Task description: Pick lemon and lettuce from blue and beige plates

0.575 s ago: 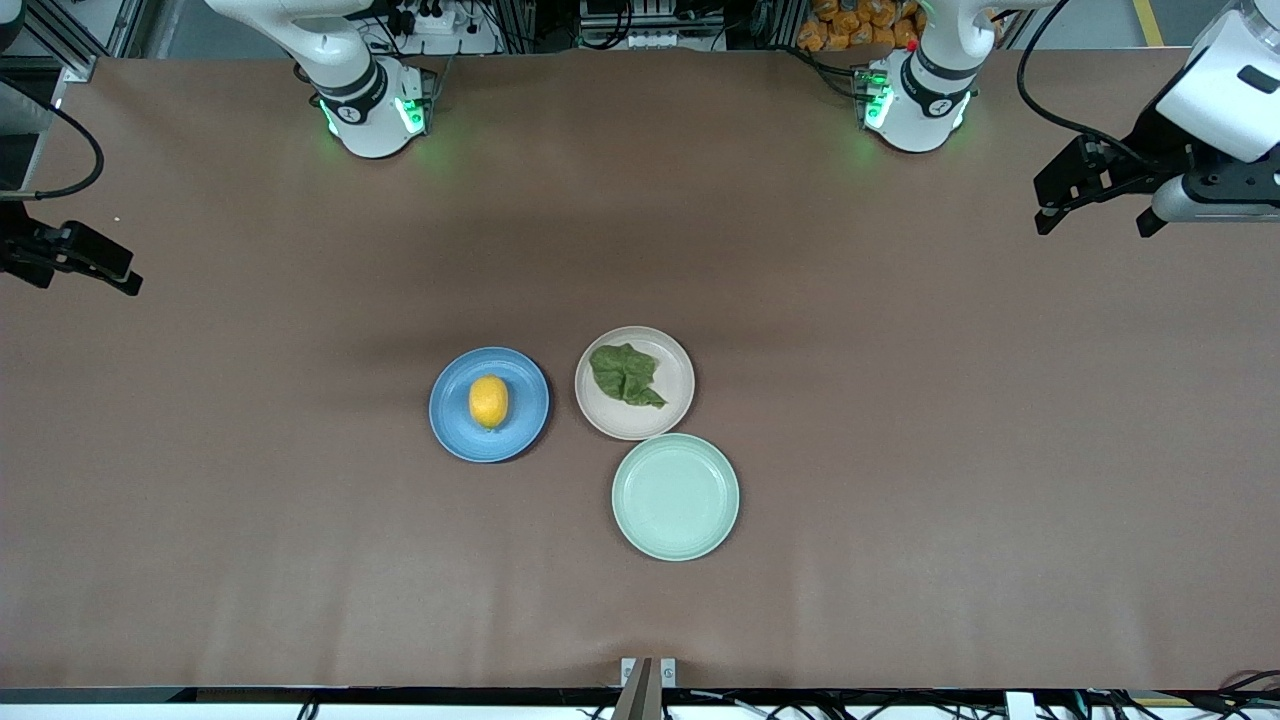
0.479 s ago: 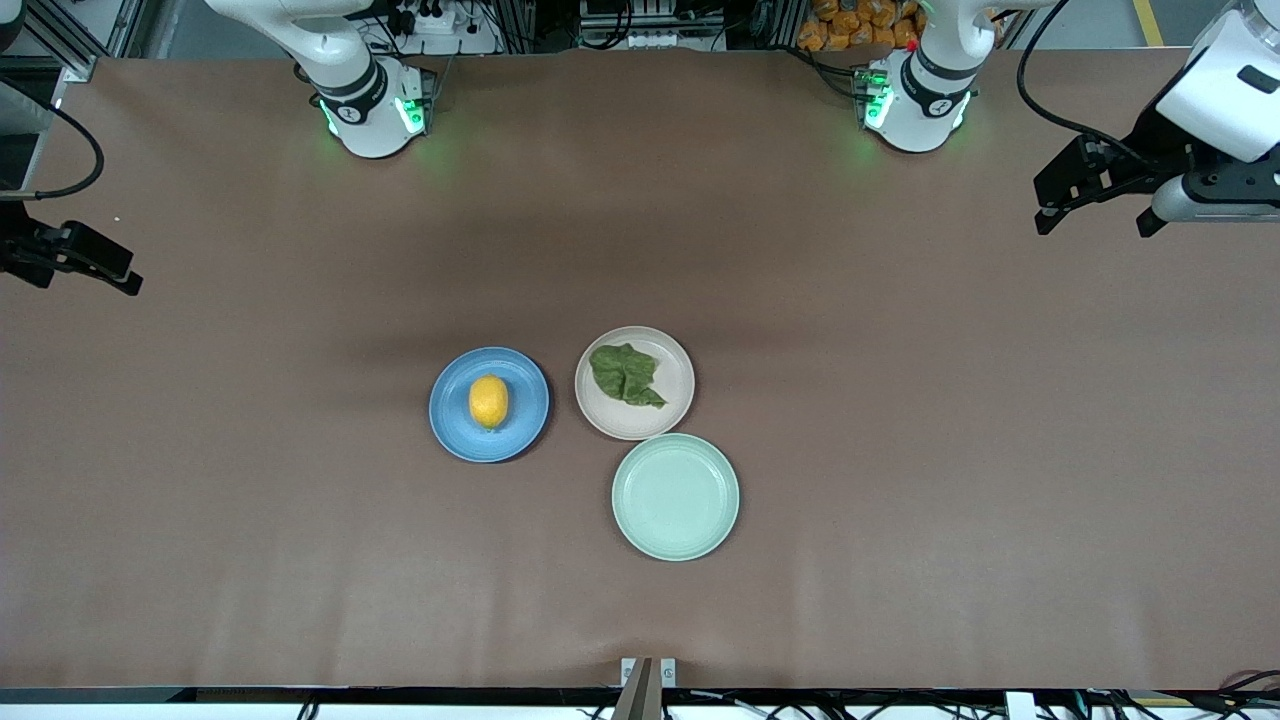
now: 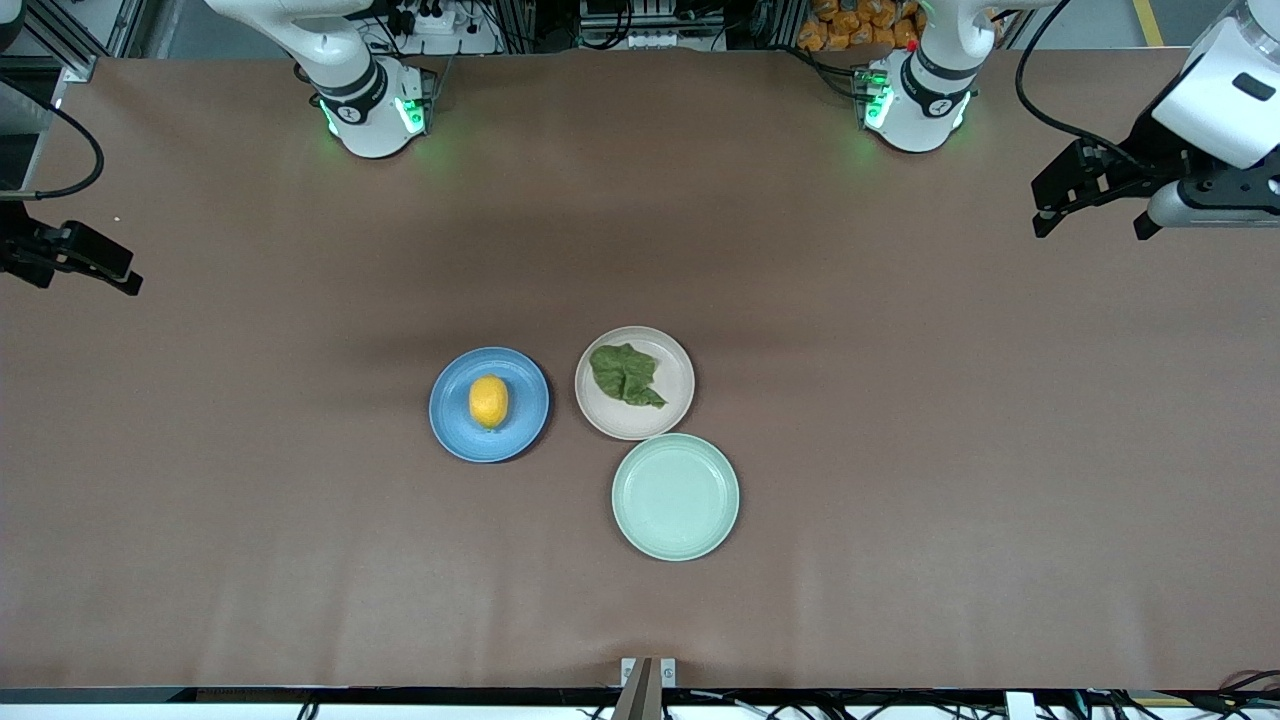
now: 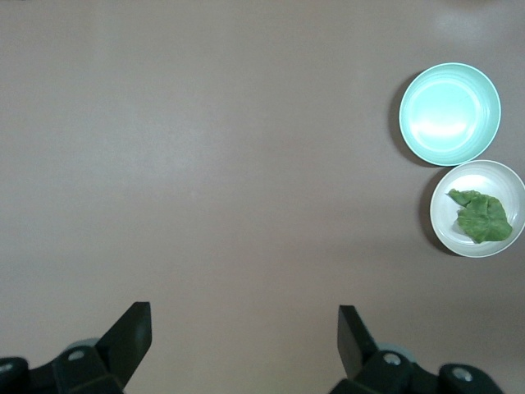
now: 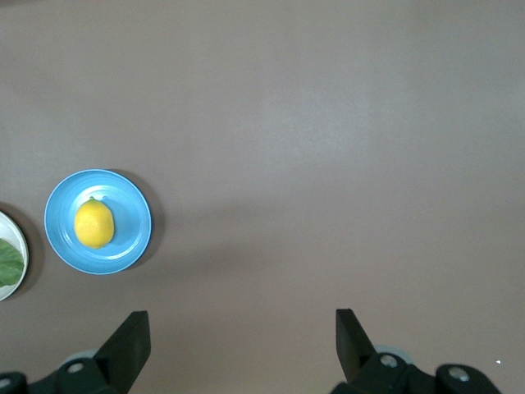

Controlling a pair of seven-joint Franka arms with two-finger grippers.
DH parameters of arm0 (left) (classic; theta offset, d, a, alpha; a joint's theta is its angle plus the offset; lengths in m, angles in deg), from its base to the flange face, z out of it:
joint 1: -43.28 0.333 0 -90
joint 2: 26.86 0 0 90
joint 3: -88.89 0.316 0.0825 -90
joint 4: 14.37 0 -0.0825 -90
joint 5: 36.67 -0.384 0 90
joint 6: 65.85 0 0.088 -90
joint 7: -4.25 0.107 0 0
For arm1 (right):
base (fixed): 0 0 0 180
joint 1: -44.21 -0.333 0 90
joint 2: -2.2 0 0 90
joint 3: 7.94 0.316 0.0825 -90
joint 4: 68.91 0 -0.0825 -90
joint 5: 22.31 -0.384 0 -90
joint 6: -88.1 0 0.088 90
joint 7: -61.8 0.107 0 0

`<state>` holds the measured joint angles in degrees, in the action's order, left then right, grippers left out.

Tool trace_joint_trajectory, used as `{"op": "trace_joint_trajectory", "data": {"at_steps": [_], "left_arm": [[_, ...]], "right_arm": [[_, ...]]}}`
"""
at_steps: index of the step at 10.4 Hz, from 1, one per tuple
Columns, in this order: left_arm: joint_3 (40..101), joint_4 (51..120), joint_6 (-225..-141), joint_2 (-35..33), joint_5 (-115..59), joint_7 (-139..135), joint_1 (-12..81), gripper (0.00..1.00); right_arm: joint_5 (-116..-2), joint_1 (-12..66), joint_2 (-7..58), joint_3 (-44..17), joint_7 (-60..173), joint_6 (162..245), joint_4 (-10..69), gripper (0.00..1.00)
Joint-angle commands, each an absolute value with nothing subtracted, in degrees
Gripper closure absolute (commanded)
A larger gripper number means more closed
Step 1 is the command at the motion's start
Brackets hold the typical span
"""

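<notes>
Nothing is picked yet, so I judge this the opening reach; my left gripper (image 3: 1092,210) hangs over the bare brown worktop (image 3: 900,400) at the left arm's end, near the edge where the bases stand, its fingers spread wide and holding nothing; my right gripper (image 5: 242,345) waits over the right arm's end of the worktop, likewise spread and empty. The small oval yellow lemon (image 3: 488,401) lies in the middle of the round matte blue plate (image 3: 455,432) near the worktop's centre; just beside it, toward the left arm's end, the dark green wrinkled lettuce leaf (image 3: 625,373) lies flat on the pale beige plate (image 3: 676,400); the empty mint-green plate (image 3: 675,497) touches the beige one and sits nearer the front edge. Next, I think, each claw must travel inward, centre over its item, and descend; the flat leaf will want a low pinch.
</notes>
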<state>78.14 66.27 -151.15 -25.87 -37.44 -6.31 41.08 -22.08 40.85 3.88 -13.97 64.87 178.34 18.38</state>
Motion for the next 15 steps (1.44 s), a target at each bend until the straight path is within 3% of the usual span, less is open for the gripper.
{"op": "trace_joint_trajectory", "data": {"at_steps": [1,5,10,15], "left_arm": [[77.56,67.27,-151.19,-25.02,-36.67,-6.03,41.25,0.0],[77.03,75.33,-157.14,-24.92,-32.29,-7.16,40.12,0.0],[69.48,83.7,-170.85,-23.35,-32.09,-20.07,39.5,0.0],[67.89,83.72,-177.81,-16.15,-37.34,-30.96,34.51,0.0]], "right_arm": [[-21.79,41.04,4.14,-13.91,64.35,177.05,17.31,0.0],[-21.96,40.61,4.22,-13.83,64.43,175.12,17.31,0.0],[-21.87,37.54,5.53,-13.56,64.43,174.94,17.58,0.0],[-22.66,33.84,8.79,-13.56,64.96,175.9,17.41,0.0]]}}
